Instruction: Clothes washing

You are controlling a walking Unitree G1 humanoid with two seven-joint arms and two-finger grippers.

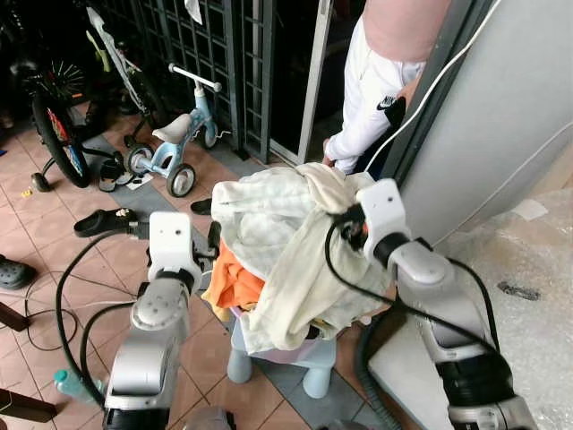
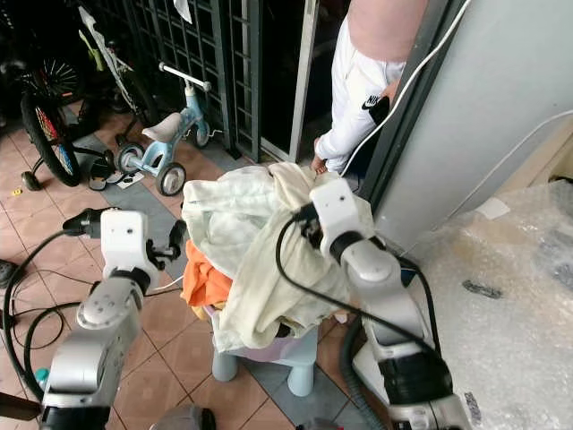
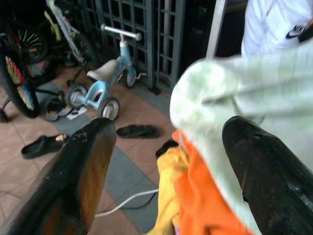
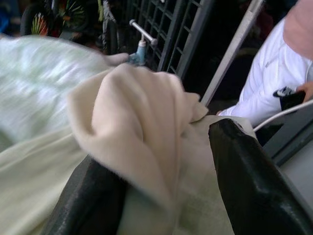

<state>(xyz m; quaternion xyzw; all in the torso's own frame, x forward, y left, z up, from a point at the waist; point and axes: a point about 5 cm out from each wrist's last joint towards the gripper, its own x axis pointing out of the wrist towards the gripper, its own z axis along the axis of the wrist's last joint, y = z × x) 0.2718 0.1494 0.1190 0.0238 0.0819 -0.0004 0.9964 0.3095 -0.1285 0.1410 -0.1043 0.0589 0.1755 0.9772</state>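
Cream cloth bunched between the right gripper fingers, left gripper spread wide beside the orange garment, both arms raised over the pile.

Silver arms, white wrist blocks, blk cables, blk fingers.

A black Nike swoosh stands on the white garment worn by the person near the doorway; it shows as a dark mark on the white cloth in the left eye view, though the lettering under it, if any, is too small to read. No other text, number or label is legible
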